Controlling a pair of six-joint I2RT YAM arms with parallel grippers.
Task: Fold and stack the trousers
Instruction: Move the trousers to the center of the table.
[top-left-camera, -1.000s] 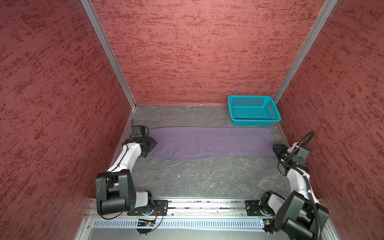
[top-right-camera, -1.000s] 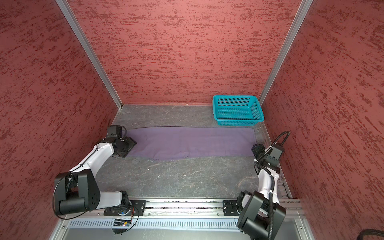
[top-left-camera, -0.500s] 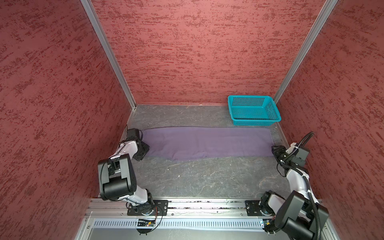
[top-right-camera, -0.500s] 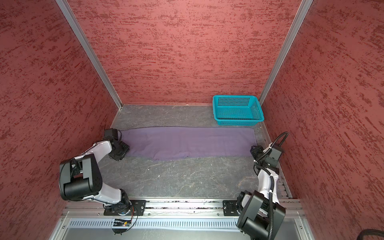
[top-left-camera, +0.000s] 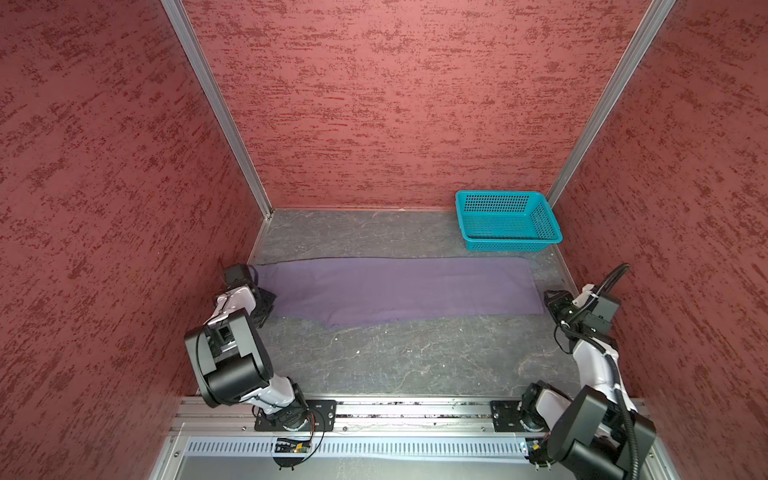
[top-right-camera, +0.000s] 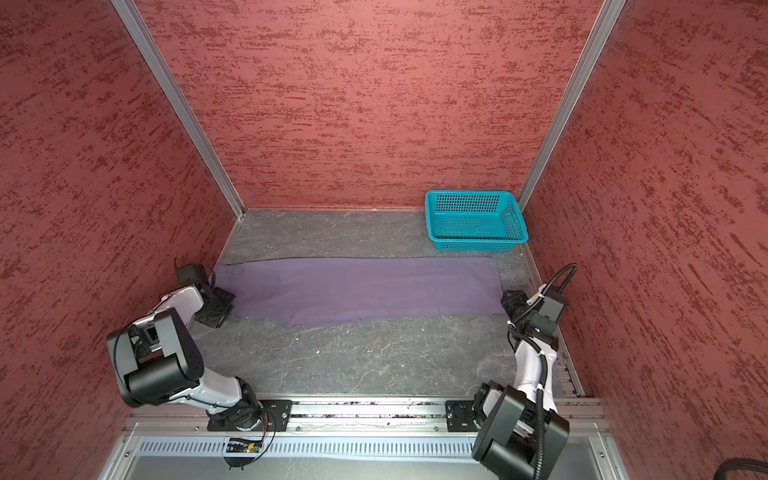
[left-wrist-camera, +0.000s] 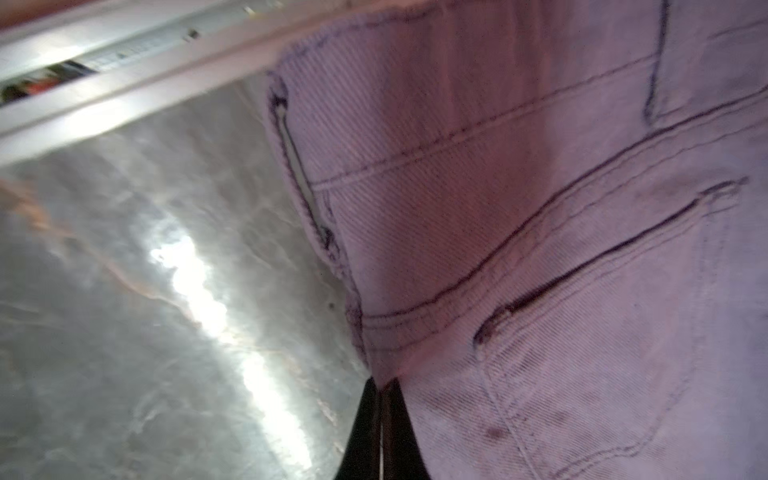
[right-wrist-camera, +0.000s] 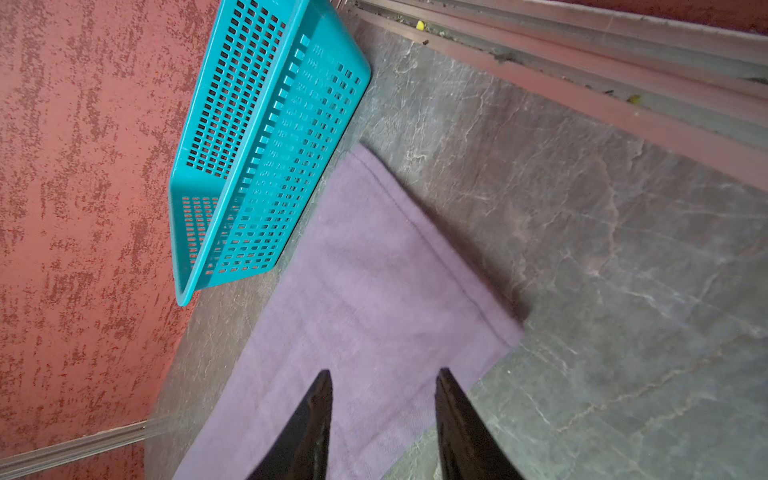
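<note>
The purple trousers (top-left-camera: 395, 291) (top-right-camera: 361, 291) lie flat in a long strip across the table, waist at the left, hems at the right. My left gripper (top-left-camera: 269, 301) (top-right-camera: 222, 301) sits at the waist end. In the left wrist view it (left-wrist-camera: 380, 386) is shut, with the side edge (left-wrist-camera: 374, 332) just below the waistband pinched at its tips beside a patch pocket (left-wrist-camera: 582, 270). My right gripper (top-left-camera: 547, 305) (top-right-camera: 508, 302) hovers at the hem end. In the right wrist view it (right-wrist-camera: 382, 374) is open over the hem corner of the trousers (right-wrist-camera: 365, 299), gripping nothing.
A teal perforated basket (top-left-camera: 509, 245) (top-right-camera: 473, 245) (right-wrist-camera: 266, 145) stands at the back right, just behind the hem end. Red textured walls close in the left, back and right sides. Metal rails run along the table's edges, and the arm bases sit on the front rail.
My left gripper has shut on the side edge just below the waistband, and the left arm has drawn back toward the left wall. The right gripper has narrowed slightly and barely moved.
</note>
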